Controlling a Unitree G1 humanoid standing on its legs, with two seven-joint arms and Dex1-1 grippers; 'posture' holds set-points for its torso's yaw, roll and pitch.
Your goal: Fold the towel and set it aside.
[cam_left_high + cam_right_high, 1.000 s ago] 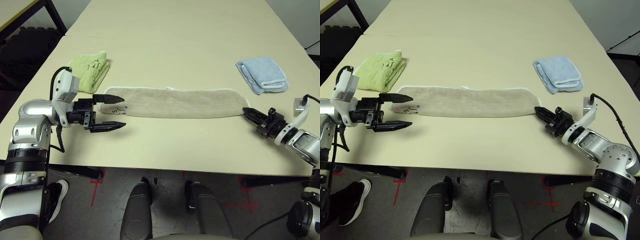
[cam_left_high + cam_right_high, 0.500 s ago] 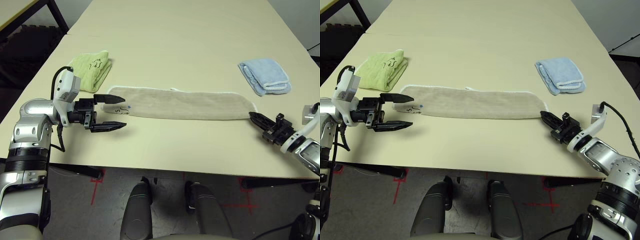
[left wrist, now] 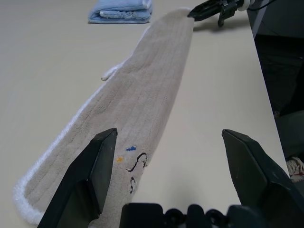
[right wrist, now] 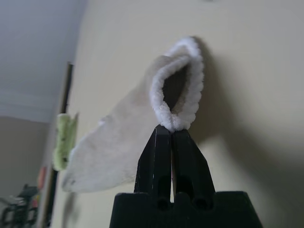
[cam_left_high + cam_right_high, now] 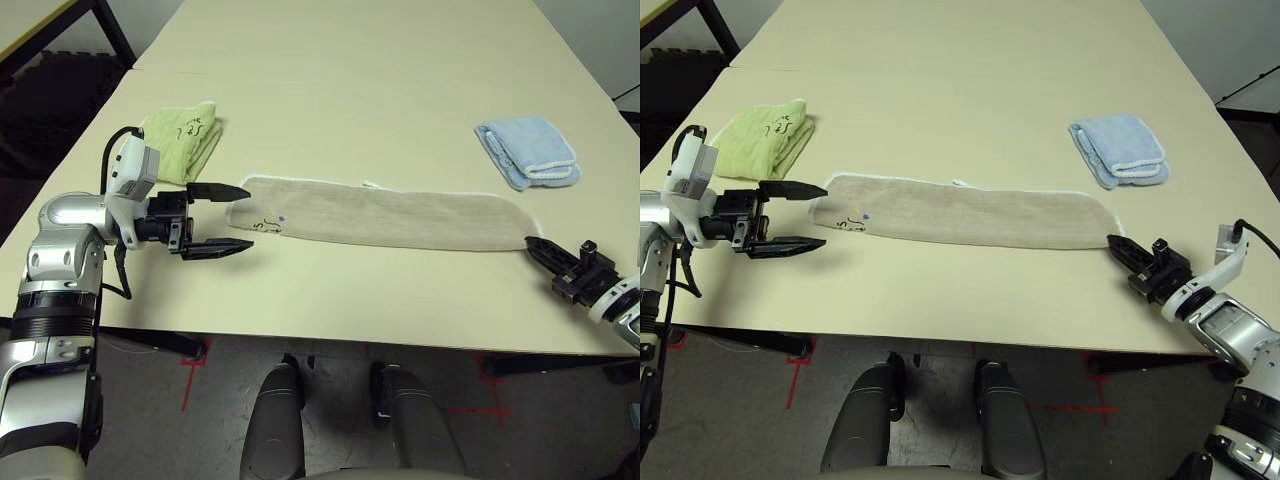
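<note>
At the table's near right edge, the right claw (image 5: 1122, 250) is pinched tight on the towel's (image 5: 385, 213) white-corded end and has dragged it rightward since a second ago; the whole strip has slid, its far end now clear of the left claw (image 5: 228, 219). That looks like straightening before the fold. Over there the left claw hangs wide open, empty, just beside the marked end, near the green towel (image 5: 183, 137).

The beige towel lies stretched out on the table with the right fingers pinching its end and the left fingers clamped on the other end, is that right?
Not quite. The left fingers stand open at the beige towel, gripping nothing, as the left wrist view shows. The right fingers do pinch its corded end, and it lies stretched out on the table.
</note>
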